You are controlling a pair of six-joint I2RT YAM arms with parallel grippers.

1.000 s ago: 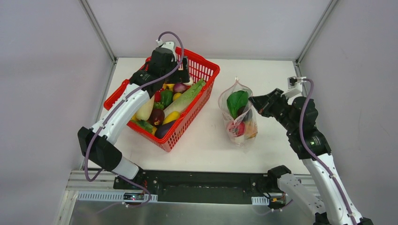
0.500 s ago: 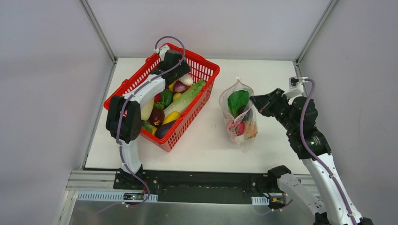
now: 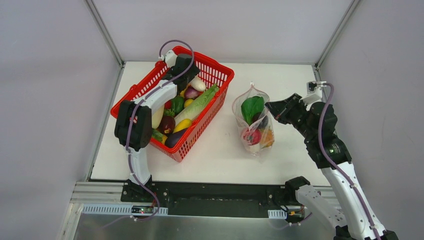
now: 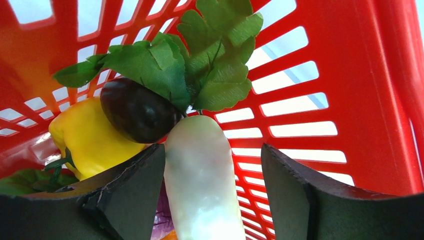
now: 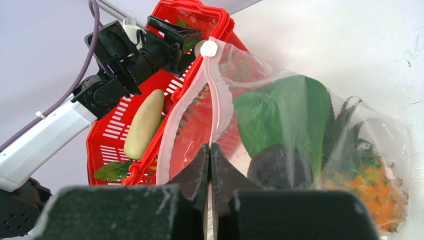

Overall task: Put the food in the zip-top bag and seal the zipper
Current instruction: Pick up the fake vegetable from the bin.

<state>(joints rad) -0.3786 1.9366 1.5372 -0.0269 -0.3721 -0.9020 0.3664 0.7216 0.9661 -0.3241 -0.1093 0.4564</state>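
Fingers (image 4: 130, 195) of the left gripper (image 4: 210, 165) spread around a white radish (image 4: 200, 180) in the red basket (image 4: 360, 100), dark purple fruit (image 4: 135, 110) and yellow pepper (image 4: 90, 140) crowding it. Right gripper (image 5: 210, 165) is pinched tight on the pink zipper (image 5: 220, 100) of the zip-top bag (image 3: 255, 94) beside the basket.

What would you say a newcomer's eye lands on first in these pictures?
The red mesh basket on the left, heaped with toy produce, where the open left end effector straddles a white radish. To its right stands the clear zip-top bag of food, the right end effector shut on its pink zipper.
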